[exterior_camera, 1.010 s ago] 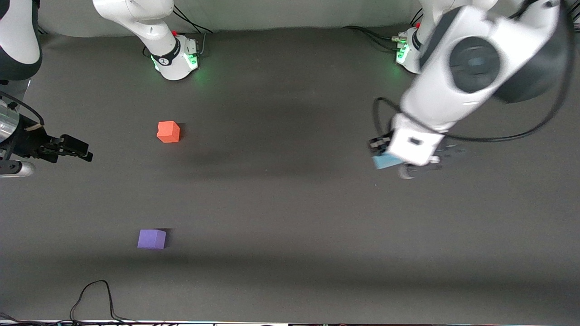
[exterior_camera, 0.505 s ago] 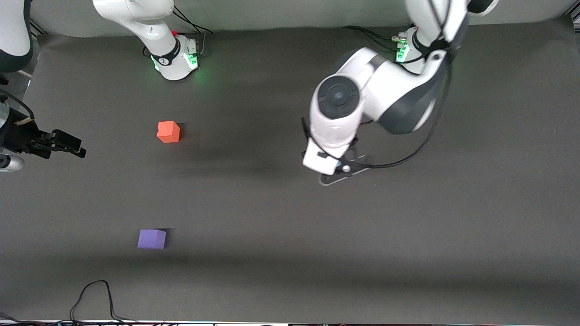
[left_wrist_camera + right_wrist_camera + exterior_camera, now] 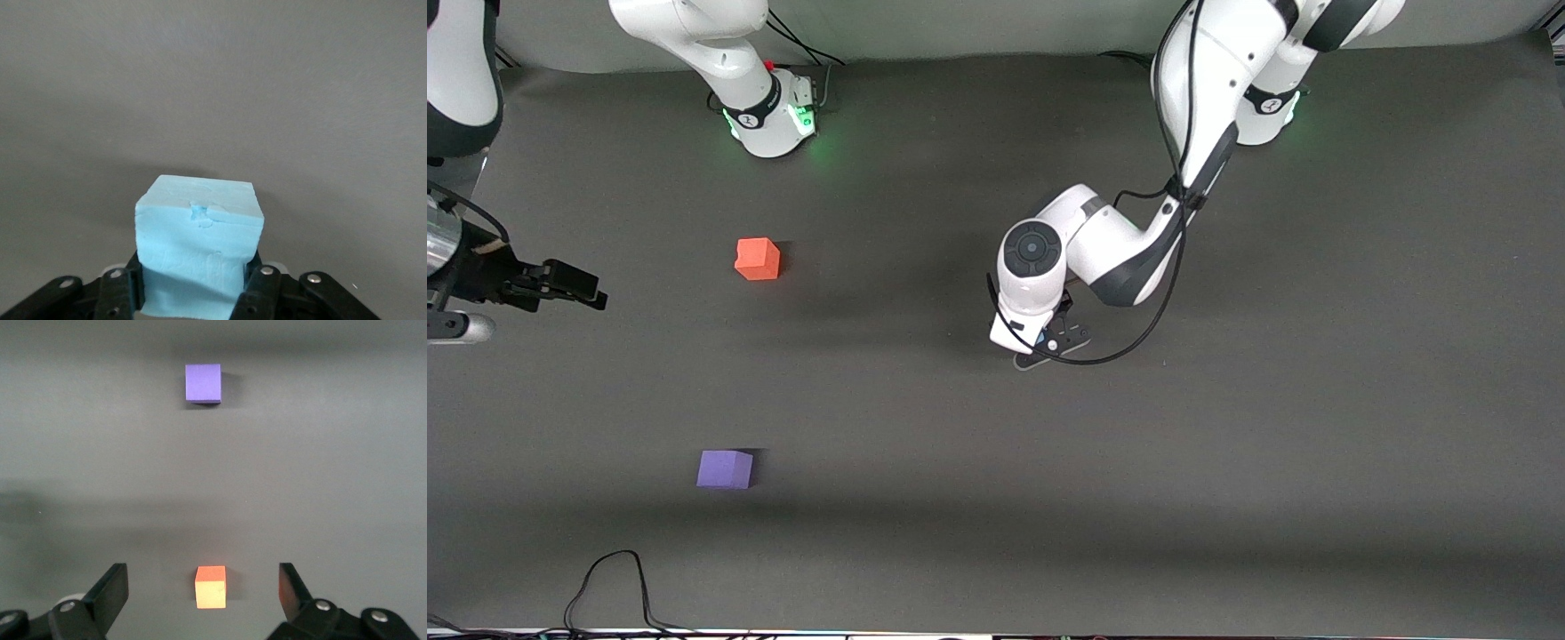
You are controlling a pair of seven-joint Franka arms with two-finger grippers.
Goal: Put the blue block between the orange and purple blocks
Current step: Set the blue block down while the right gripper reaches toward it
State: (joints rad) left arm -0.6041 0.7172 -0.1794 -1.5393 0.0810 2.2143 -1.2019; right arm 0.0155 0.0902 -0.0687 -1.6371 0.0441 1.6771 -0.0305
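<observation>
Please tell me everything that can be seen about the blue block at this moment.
The blue block is a small light sky-blue cube with a matte, foam-like surface and a small dent on its upper edge. The left gripper is shut on it, one black finger pressing each side, and holds it in the air over bare dark table, toward the middle. In the front view the arm hides nearly all of it. It touches neither the orange block nor the purple block.

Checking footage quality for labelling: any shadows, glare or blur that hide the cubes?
Front view: soft shadow bands cross the table; orange block and purple block sharp. The arm almost hides the blue block. Left wrist view: blue block crisp between the fingers. Right wrist view: evenly lit, no glare.
</observation>
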